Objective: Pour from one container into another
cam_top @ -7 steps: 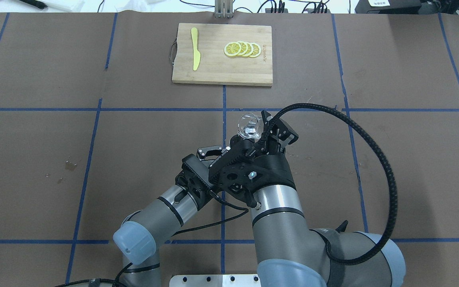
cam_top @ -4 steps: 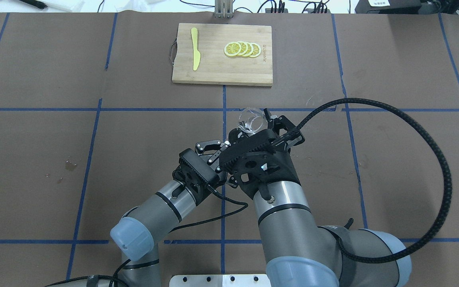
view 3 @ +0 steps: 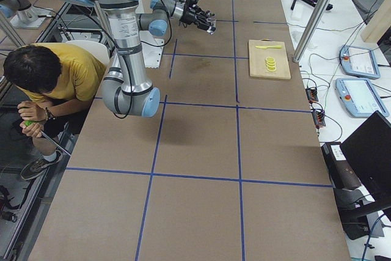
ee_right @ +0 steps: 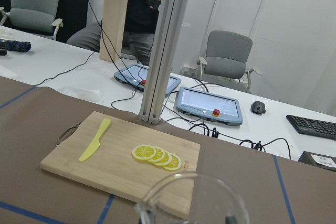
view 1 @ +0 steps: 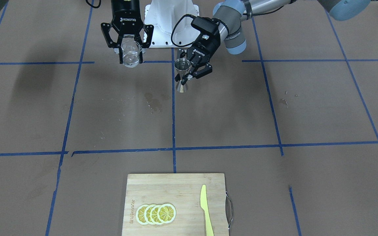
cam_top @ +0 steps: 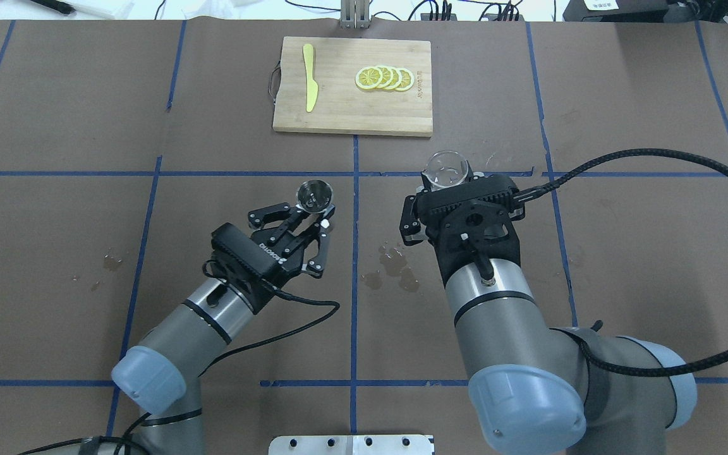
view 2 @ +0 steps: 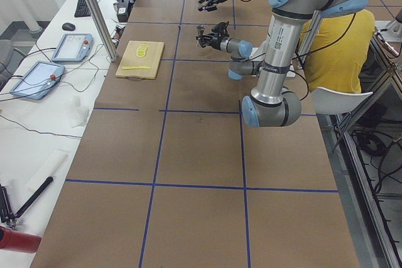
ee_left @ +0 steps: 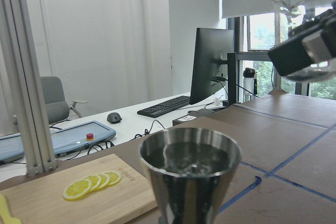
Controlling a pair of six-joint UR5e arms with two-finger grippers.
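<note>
- Taped brown tabletop (cam_top: 54, 253) bore wet spots (cam_top: 394, 265) at centre; board (cam_top: 339, 110) lay at far edge.
- Left gripper (cam_top: 312, 215) clamped jigger (cam_top: 315, 194), right gripper (view 1: 130, 61) clamped cup (cam_top: 445, 169), apart, far from side edges.

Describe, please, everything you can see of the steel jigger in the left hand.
The steel jigger is a small, silver-grey hourglass: two cones joined at a narrow waist. It is upright, its upper cone holding clear liquid. The left hand grips its waist from the side. Its base is clear of the table. The glass cup hangs apart from it.
</note>
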